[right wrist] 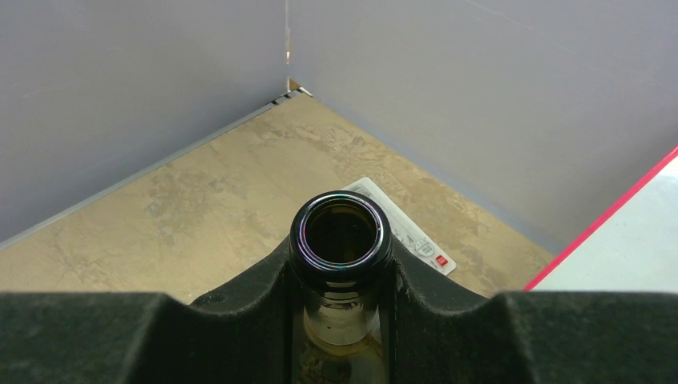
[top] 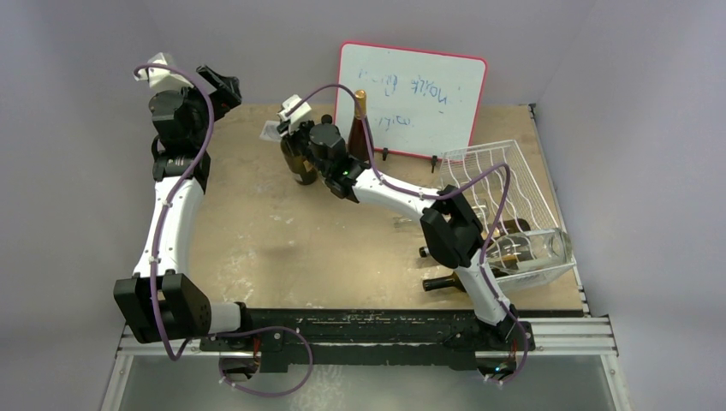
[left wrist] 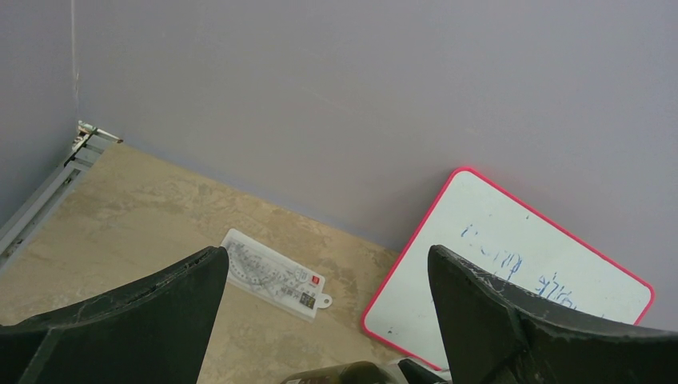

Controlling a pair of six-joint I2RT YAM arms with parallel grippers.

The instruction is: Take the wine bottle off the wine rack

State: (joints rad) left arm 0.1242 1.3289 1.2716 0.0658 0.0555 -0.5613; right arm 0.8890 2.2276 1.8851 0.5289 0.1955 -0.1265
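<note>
My right gripper [top: 304, 139] [right wrist: 341, 292] is shut on the neck of a dark brown wine bottle [top: 300, 164], just under its open mouth [right wrist: 341, 238]. The bottle is upright at the back middle of the table, well left of the wine rack. The white wire wine rack [top: 501, 175] stands at the right edge. It holds a clear bottle [top: 535, 250] and dark bottles [top: 512, 228]. My left gripper [top: 227, 90] [left wrist: 328, 320] is open and empty, raised at the back left.
A red-framed whiteboard [top: 415, 98] [left wrist: 512, 288] leans on the back wall. An upright bottle with a gold foil top [top: 360, 128] stands in front of it. A white plastic card [left wrist: 272, 274] [right wrist: 404, 228] lies near the back wall. A dark bottle neck [top: 441, 282] pokes out left of the rack.
</note>
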